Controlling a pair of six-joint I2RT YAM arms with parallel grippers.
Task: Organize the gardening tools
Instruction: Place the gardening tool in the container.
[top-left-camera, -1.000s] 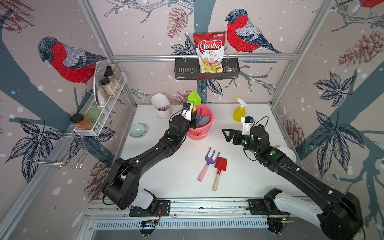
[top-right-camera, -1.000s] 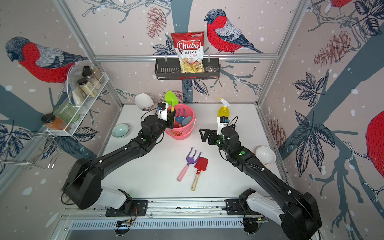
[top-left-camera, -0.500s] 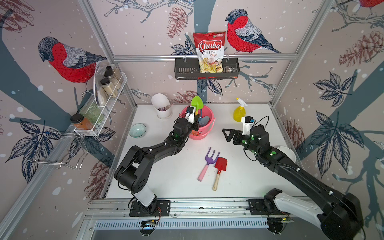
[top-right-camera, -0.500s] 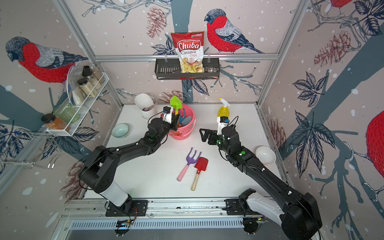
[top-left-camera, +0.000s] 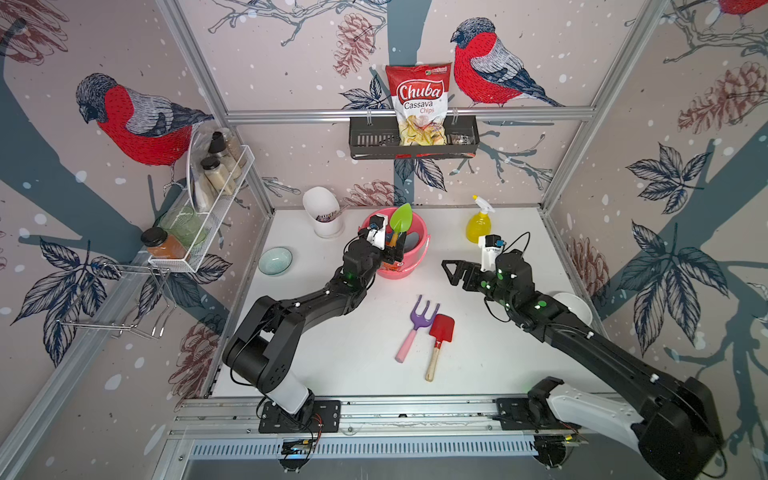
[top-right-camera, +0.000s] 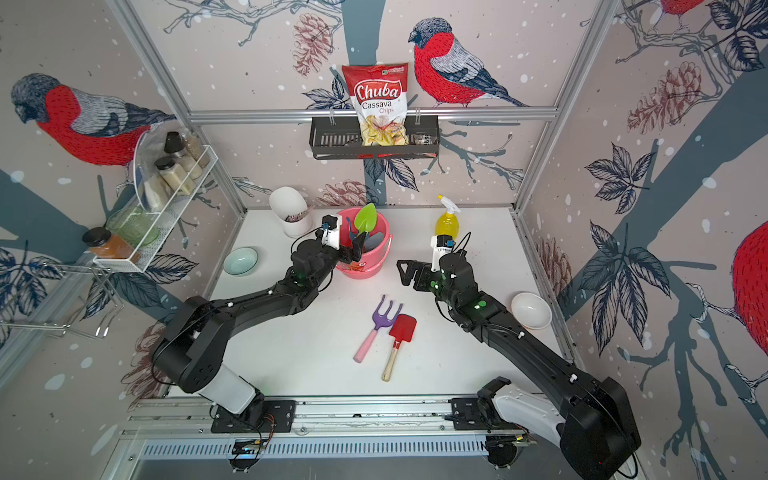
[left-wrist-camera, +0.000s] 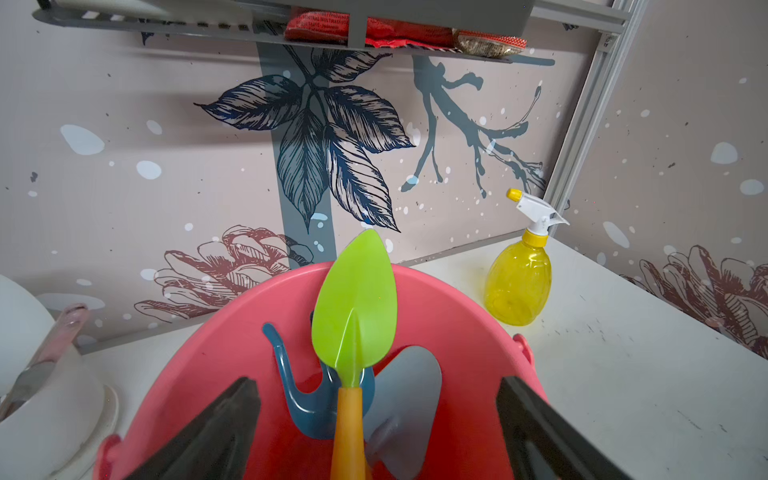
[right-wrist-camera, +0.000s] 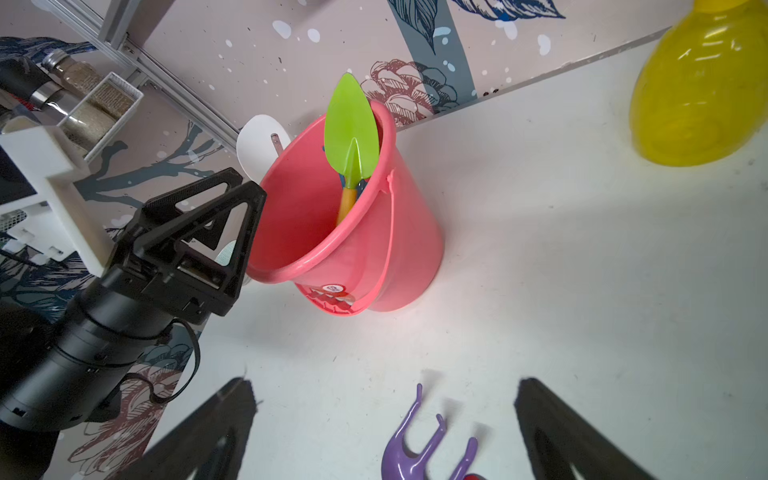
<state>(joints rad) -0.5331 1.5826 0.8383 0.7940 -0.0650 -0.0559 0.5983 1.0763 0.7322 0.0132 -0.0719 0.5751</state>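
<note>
Left gripper (left-wrist-camera: 374, 395) jaws spread, green spade (left-wrist-camera: 353, 307) loose, blade-up in pink bucket (left-wrist-camera: 457, 324) mid-frame. Back straight out, don't clip its handle. Right gripper (right-wrist-camera: 384, 386) wide, empty. 2 tools lie lower centre: purple fork (top-left-camera: 419, 322), red shovel (top-left-camera: 441, 328).

Green spade (right-wrist-camera: 351, 129) stands in pink bucket (right-wrist-camera: 409, 249).
</note>
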